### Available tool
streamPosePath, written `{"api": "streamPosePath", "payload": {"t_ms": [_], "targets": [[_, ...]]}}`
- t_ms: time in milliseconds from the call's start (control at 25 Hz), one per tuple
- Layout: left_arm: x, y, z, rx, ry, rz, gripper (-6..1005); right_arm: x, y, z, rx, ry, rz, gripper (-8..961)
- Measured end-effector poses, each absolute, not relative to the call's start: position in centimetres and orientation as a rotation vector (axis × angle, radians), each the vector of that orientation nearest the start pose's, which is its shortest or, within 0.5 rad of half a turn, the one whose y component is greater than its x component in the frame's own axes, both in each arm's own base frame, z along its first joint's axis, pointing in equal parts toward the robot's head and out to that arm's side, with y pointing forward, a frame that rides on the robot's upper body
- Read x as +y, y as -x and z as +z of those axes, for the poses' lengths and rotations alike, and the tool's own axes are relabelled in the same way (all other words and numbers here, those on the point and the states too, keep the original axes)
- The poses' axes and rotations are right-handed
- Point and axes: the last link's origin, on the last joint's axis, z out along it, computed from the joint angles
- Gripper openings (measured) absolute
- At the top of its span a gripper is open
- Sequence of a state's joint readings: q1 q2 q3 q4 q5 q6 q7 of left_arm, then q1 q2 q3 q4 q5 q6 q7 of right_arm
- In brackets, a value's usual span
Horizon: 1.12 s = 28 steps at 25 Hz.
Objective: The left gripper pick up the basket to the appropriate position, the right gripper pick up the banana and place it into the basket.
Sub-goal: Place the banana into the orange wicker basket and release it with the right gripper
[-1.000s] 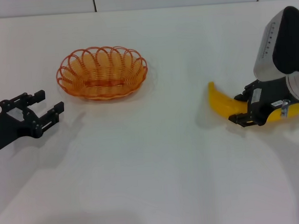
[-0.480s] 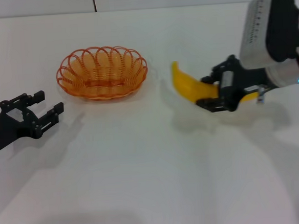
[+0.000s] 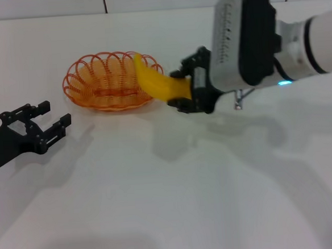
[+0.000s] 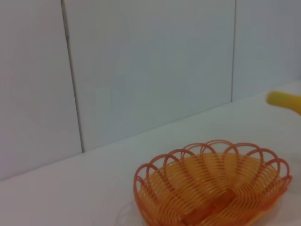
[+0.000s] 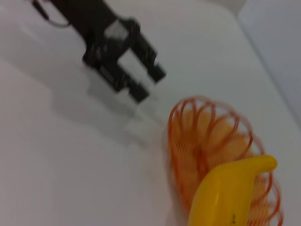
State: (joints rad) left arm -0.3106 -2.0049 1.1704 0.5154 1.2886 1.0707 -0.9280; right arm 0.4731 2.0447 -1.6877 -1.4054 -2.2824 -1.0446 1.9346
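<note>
White tabletop (image 3: 160, 204) fills our view, with pale wall panels (image 4: 150, 61) behind its far edge. We hold the banana (image 3: 158, 84) pinched in the right gripper (image 3: 191, 93), whose jaws close on the fruit's right half while its free tip reaches over the right rim of the basket (image 3: 113, 81). The basket sits flat on the table at far left of centre, and nothing lies in it yet. To finish this step well, we judge that we should carry the fruit further left until its middle hangs over the basket's floor, lower it until it nearly touches the wire, and only then spread the jaws; letting go here would likely tip it off the looped rim onto the table. The banana is a little longer than the basket is wide, so we should line it up with the basket's long axis. Our right arm reaches in from the right, its bulky white-and-black forearm (image 3: 245, 36) stretched level above the table and the claw pointing left. The left gripper (image 3: 41, 126) rests low at near left, close beside the basket, with its fingers spread and nothing between them.
</note>
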Motion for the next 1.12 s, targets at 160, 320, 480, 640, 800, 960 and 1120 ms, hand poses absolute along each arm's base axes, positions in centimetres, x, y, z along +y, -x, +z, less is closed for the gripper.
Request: {"api": "streamPosePath", "payload": {"t_ms": [160, 320, 480, 640, 800, 960, 1120], "targets": [[32.1, 33.5, -0.4, -0.512, 2.305, -0.511, 577, 36.0, -12.0, -5.1, -0.220, 2.699, -0.113, 507], [32.1, 33.4, -0.4, -0.511, 2.306, -0.512, 577, 36.0, -10.6, -6.4, -0.297, 2.691, -0.091, 506], [32.1, 33.4, -0.5, -0.511, 2.306, -0.513, 577, 36.0, -9.1, -8.2, -0.364, 2.693, -0.053, 506], [32.2, 33.3, -0.5, -0.507, 2.309, -0.514, 577, 36.4, -8.5, -9.6, -0.416, 2.658, -0.042, 506], [32.4, 33.0, -0.7, -0.502, 2.315, -0.521, 577, 37.2, -8.7, -10.7, -0.438, 2.617, -0.051, 506], [32.4, 32.8, -0.9, -0.500, 2.314, -0.526, 577, 37.6, -9.0, -11.6, -0.446, 2.592, -0.063, 506], [32.5, 32.8, -0.9, -0.495, 2.314, -0.526, 577, 37.4, -9.0, -12.5, -0.485, 2.553, -0.043, 506]]}}
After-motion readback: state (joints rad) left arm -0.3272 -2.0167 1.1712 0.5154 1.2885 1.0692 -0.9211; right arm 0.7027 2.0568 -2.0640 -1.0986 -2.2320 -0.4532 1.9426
